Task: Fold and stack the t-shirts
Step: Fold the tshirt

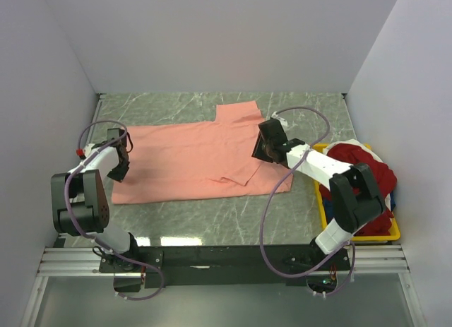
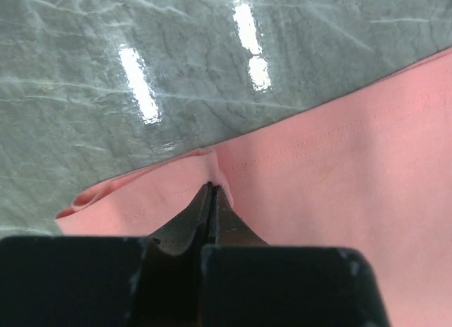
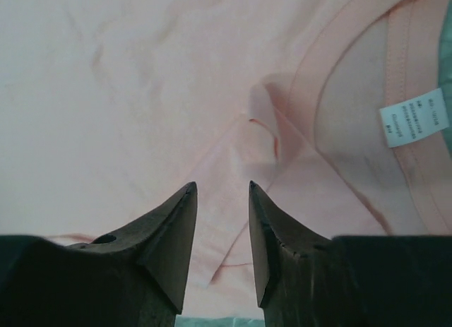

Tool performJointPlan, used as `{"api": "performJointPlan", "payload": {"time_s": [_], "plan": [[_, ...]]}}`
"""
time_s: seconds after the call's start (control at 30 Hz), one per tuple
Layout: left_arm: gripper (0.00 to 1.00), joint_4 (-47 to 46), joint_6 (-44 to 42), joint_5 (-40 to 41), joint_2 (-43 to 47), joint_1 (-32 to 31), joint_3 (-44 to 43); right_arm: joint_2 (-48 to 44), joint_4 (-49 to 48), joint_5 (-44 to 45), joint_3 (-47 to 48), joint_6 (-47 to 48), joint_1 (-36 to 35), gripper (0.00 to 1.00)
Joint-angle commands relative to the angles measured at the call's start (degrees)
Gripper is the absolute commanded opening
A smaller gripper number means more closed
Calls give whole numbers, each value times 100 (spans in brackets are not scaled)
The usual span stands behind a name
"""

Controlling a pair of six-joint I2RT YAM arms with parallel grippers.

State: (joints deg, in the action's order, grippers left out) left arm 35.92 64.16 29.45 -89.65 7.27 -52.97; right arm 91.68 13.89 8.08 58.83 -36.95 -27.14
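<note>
Now, nearest the arm bases, at the left of the overhead view, the left hand (image 1: 119, 166) has its fingers pressed together on the hem of the plain salmon-pink cloth t-shirt (image 1: 191, 161). Its wrist view shows a small pucker of cloth at the tips. The shirt lies spread across the middle of the grey marbled counter (image 1: 233, 214), one sleeve pointing to the top of the frame and a corner already turned over at lower right.

Further in, the right hand (image 3: 221, 187) hangs over the shirt with its fingers spread and holding nothing. It is near the collar, where a white label (image 3: 417, 117) shows. At the right edge, a deep red t-shirt (image 1: 367, 171) is heaped in the yellow plastic bin (image 1: 367, 235).

The risk, I'd say, is that thin pinch. If only the hem's edge is caught, a pull could slip it free. With one side held alone, the cloth may drag and skew the fold.
</note>
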Motion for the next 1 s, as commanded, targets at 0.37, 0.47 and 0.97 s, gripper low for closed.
{"api": "performJointPlan", "payload": {"time_s": [0.37, 0.47, 0.97], "plan": [[1, -630, -281, -352, 26, 47, 155, 868, 193, 836, 665, 188, 367, 47], [1, -700, -290, -423, -18, 55, 138, 1079, 228, 818, 946, 223, 428, 46], [1, -744, -325, -528, 9, 47, 120, 1511, 369, 564, 1430, 83, 446, 25]]}}
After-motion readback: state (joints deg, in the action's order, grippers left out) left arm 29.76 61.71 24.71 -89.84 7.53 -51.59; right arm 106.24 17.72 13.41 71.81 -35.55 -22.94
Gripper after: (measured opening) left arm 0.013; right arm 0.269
